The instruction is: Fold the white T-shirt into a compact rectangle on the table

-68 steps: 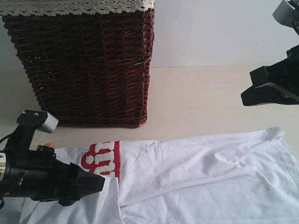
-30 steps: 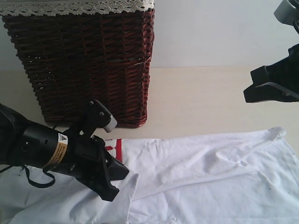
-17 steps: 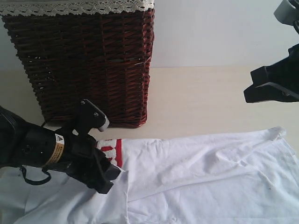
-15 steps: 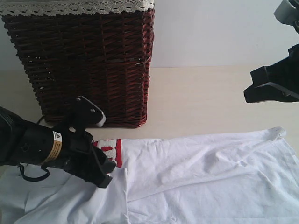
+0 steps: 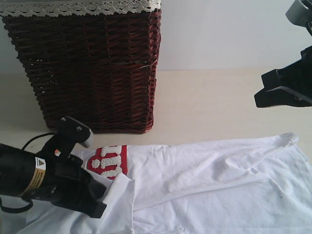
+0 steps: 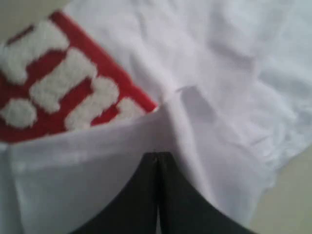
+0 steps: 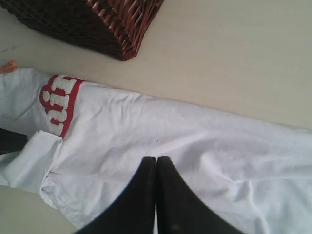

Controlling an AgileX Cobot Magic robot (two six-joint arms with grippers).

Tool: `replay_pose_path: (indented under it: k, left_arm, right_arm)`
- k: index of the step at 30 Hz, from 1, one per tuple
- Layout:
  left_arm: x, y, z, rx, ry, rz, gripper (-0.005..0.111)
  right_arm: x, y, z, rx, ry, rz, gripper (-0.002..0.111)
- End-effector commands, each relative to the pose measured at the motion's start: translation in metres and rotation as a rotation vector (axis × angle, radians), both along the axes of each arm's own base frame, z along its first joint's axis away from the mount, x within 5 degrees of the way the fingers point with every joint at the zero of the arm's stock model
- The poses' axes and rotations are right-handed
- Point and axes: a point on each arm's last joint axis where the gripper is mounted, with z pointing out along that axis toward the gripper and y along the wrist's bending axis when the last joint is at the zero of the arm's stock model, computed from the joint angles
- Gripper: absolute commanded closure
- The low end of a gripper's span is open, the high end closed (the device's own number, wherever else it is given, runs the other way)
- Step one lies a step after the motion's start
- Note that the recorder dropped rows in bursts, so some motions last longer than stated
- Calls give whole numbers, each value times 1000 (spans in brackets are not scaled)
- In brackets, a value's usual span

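Seen from the side, the left gripper (image 5: 101,204) lies low on the white T-shirt (image 5: 209,180), which is spread across the table (image 5: 219,107) by a wicker basket (image 5: 83,68). Its wrist camera shows jaws pinching a fold beside the red lettering (image 6: 58,92). Through its own camera, the right gripper (image 7: 156,160) hangs clamped and empty above the cloth.

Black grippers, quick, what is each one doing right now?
Left black gripper: closed, apparently pinching a fold of the soft white T-shirt.
Right black gripper: closed, holding nothing.

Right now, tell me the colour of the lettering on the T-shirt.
White fuzzy lettering on red, clearest in the left wrist view.
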Motion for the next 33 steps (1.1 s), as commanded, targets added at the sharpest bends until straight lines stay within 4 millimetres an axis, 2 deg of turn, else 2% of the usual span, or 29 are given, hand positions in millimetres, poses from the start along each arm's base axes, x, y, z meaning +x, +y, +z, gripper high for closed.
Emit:
replay_pose_path:
  k: [1,5,9,13,16,20,23,25,29,33]
  left_arm:
    - [-1,12,-25,115,43,92,107]
    - [1,14,-28,141,38,113,107]
    - [10,27,-28,230,-25,267,107]
    - [10,27,-28,223,-22,267,107]
    - [6,20,-19,144,-5,226,107]
    - [-1,4,8,-34,-4,91,107]
    - [-5,-1,14,-91,15,55,107]
    - [-8,-3,11,-97,40,25,107]
    - [-12,-8,-10,-91,141,-33,107]
    - [-4,0,-33,32,144,46,107]
  right_arm:
    - [-1,-1,2,-5,-11,2,108]
    - [-1,-1,2,-5,-11,2,108]
    - [-1,-1,2,-5,-11,2,108]
    - [-1,-1,2,-5,-11,2,108]
    - [-1,-1,2,-5,-11,2,108]
    - [-1,-1,2,-5,-11,2,108]
    - [-1,-1,2,-5,-11,2,108]
    - [-1,-1,2,-5,-11,2,108]
    - [-2,-1,2,-4,-4,7,108]
    - [-2,0,2,-3,0,10,108]
